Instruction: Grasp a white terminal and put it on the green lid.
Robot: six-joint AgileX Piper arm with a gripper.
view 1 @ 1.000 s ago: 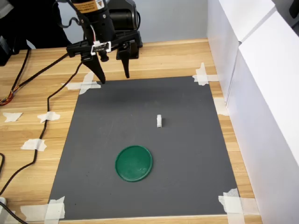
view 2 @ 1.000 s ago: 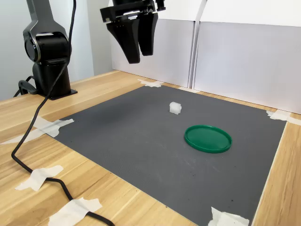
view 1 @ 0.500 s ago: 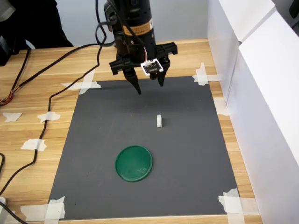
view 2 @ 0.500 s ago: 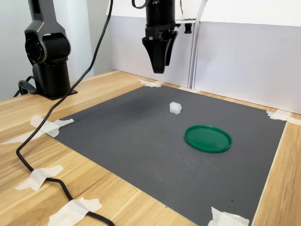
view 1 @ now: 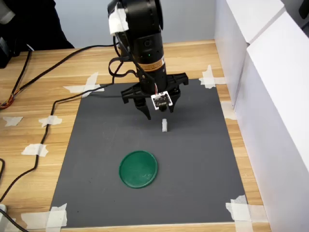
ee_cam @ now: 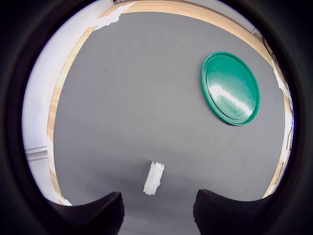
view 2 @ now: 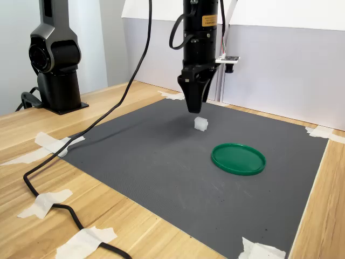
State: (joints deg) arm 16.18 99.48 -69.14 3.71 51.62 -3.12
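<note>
The white terminal [view 1: 165,125] [view 2: 201,123] lies on the dark grey mat [view 1: 193,159], apart from the green lid [view 1: 138,168] [view 2: 238,158], which rests flat nearer the mat's front in the first exterior view. My gripper [view 1: 159,112] [view 2: 194,108] hangs pointing down just above and slightly behind the terminal, open, holding nothing. In the wrist view the terminal [ee_cam: 154,177] sits on the mat between and just ahead of the two dark fingertips [ee_cam: 93,215], and the lid [ee_cam: 230,88] lies farther off. No finger touches the terminal.
White tape pieces [view 1: 212,77] hold the mat's corners to the wooden table [view 1: 29,121]. White board walls [view 1: 270,96] stand along the first exterior view's right. A black cable [view 2: 70,140] hangs from the raised arm and trails across the table.
The arm has swung from the mat's back edge toward its middle and come down, so the open gripper now hangs just over the terminal. Terminal and lid have not moved.
</note>
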